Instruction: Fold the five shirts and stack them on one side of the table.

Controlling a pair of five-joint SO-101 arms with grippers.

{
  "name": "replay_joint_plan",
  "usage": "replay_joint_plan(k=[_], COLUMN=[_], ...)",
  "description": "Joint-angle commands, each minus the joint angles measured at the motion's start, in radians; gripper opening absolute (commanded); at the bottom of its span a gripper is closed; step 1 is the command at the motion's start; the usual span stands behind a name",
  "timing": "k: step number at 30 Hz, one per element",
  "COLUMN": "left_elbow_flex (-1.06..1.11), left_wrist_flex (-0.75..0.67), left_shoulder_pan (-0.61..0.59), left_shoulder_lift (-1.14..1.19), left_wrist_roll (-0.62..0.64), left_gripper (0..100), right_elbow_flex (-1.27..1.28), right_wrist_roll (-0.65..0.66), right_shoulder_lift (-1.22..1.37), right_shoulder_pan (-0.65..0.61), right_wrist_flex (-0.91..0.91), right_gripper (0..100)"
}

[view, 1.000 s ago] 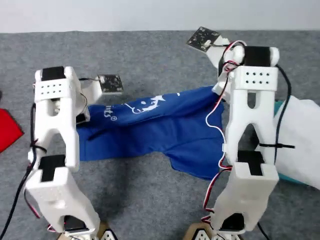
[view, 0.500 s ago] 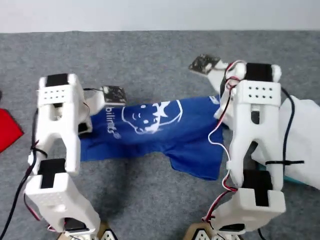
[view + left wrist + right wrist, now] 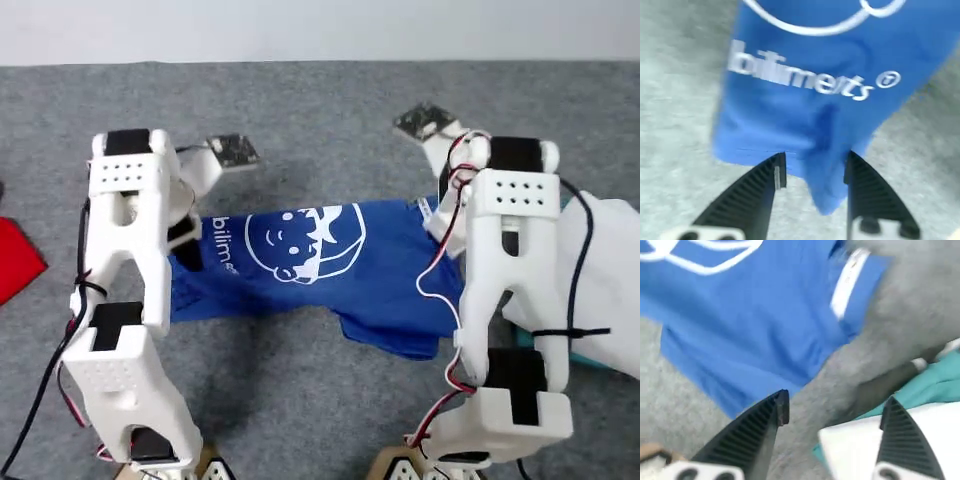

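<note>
Between the two arms on the grey desk (image 3: 300, 400), the blue shirt (image 3: 320, 265) lies spread out with its white print facing up. The left claw (image 3: 812, 162) hangs open over the shirt's left edge, with blue fabric showing between its jaws. The right claw (image 3: 836, 405) gapes wide over bare desk just beside the collar end. Farther right, a white shirt (image 3: 610, 290) lies over a teal one (image 3: 940, 382). A red cloth (image 3: 15, 260) sits at the left edge.

Grey table (image 3: 300, 110) bears blue shirt (image 3: 380, 280), white shirt (image 3: 615, 270), red cloth (image 3: 15, 255).
</note>
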Motion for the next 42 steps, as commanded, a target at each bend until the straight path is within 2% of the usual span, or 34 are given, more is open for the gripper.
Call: replay_joint_plan(k=[1,4,9,13,17,20,24,32,38,42], left_elbow_flex=[-0.090,-0.094,-0.070,-0.051,0.056,0.119,0.107,-0.153,-0.394,-0.509], left_wrist_flex=[0.029,0.028,0.008,-0.092,-0.203,-0.284,-0.318,-0.258,-0.239,-0.157], left_shoulder_pan=[-0.006,-0.008,-0.011,-0.014,-0.003,-0.014,-0.026,-0.026,-0.028,-0.028], left_shoulder_lift=[-0.006,0.005,0.005,0.006,0.006,0.044,0.161,0.328,0.404,0.419], left_wrist_roll=[0.023,0.023,0.025,0.069,0.089,0.123,0.137,0.184,0.238,0.244], left_gripper=[20,19,18,11,7,6,6,6,7,7], right_elbow_flex=[-0.114,-0.110,-0.112,-0.112,-0.112,-0.112,-0.114,-0.184,-0.336,-0.419], right_wrist_roll=[-0.023,-0.038,-0.137,-0.147,-0.144,-0.143,-0.141,-0.140,-0.143,-0.143], right_shoulder_lift=[-0.038,0.019,0.179,0.269,0.343,0.403,0.486,0.593,0.628,0.628], right_shoulder_pan=[-0.008,-0.013,-0.030,-0.074,-0.114,-0.122,-0.117,-0.116,-0.117,-0.125], right_wrist_flex=[-0.018,-0.088,-0.222,-0.315,-0.397,-0.452,-0.552,-0.641,-0.625,-0.539], right_gripper=[30.7,30.6,28.1,14.0,0.3,2.1,0.9,0.9,0.9,0.9])
